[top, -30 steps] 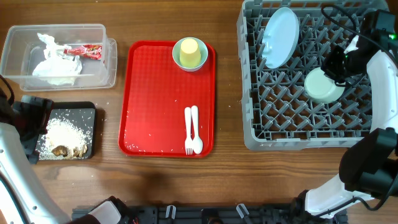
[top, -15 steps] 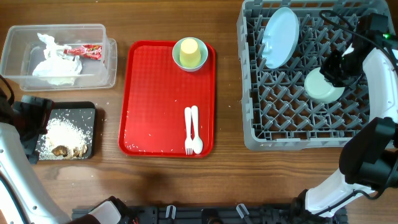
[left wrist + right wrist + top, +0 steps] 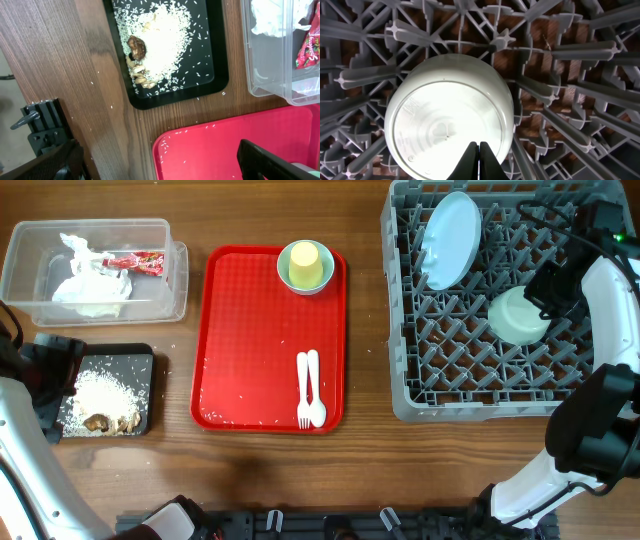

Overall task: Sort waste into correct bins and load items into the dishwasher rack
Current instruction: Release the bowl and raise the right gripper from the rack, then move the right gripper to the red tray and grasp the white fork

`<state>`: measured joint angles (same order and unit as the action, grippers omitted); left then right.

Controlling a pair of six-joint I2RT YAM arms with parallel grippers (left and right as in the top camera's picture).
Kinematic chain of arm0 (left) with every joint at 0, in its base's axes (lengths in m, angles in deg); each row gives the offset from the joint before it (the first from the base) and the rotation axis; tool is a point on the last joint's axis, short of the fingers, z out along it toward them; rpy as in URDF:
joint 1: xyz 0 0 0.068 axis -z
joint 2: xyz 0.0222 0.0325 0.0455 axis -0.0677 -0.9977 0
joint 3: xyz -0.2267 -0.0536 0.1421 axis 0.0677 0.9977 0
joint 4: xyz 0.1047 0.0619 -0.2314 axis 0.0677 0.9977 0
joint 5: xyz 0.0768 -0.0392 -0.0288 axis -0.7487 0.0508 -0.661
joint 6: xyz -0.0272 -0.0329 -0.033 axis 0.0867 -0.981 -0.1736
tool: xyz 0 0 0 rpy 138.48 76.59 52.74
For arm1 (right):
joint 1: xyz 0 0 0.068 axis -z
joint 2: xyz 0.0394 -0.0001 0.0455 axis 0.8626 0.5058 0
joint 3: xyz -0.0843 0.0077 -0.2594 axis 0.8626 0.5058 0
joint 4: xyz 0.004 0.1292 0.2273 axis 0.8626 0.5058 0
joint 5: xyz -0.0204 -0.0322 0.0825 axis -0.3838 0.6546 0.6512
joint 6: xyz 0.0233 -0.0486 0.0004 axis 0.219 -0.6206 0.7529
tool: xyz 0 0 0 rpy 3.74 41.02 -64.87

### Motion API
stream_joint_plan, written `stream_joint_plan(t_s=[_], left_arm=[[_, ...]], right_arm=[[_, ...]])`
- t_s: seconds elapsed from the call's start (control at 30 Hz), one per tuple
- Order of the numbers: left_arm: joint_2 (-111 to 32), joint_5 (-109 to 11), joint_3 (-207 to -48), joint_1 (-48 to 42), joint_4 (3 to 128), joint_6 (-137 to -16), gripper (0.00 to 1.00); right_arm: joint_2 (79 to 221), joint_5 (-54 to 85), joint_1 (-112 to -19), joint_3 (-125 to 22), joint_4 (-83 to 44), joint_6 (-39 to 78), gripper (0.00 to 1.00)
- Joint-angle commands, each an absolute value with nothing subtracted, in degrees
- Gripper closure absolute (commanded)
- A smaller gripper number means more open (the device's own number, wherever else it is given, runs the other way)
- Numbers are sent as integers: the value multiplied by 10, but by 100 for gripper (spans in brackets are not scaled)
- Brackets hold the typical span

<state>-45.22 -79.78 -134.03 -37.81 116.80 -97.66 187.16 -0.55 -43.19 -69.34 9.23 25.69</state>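
Overhead: pale green bowl (image 3: 519, 317) upside down in the grey rack (image 3: 480, 408), beside the tilted blue plate (image 3: 450, 238).
Right jaws pressed together above it, left jaws spread; wooden table (image 3: 365, 470).

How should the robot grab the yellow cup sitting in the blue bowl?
Come straight down from above and pinch the cup across its upper sides. It stands inside the bowl, whose wall rings its lower part, so a sideways approach would likely hit the bowl first.
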Motion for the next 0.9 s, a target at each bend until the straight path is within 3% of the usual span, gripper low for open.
stream_joint_plan(t_s=[0.0, 0.23, 0.3, 0.43, 0.73, 0.8, 0.87], left_arm=[[-452, -802, -1345, -382, 1168, -974, 0], [-452, -802, -1345, -382, 1168, -974, 0], [-452, -802, -1345, -382, 1168, -974, 0], [-452, -802, -1345, -382, 1168, -974, 0], [-452, -802, -1345, -382, 1168, -974, 0], [-452, -802, -1345, -382, 1168, -974, 0], [-452, -802, -1345, -382, 1168, -974, 0]], right_arm=[[1852, 25, -431, -688, 99, 275, 96], [1686, 345, -466, -688, 88, 134, 93], [1661, 371, -507, -688, 102, 133, 90], [1662, 297, -657, -678, 111, 181, 68], [1765, 143, -963, -594, -11, 381, 61], [1794, 115, -1002, -594, -36, 404, 57], [1830, 87, -1038, -595, -62, 421, 42]])
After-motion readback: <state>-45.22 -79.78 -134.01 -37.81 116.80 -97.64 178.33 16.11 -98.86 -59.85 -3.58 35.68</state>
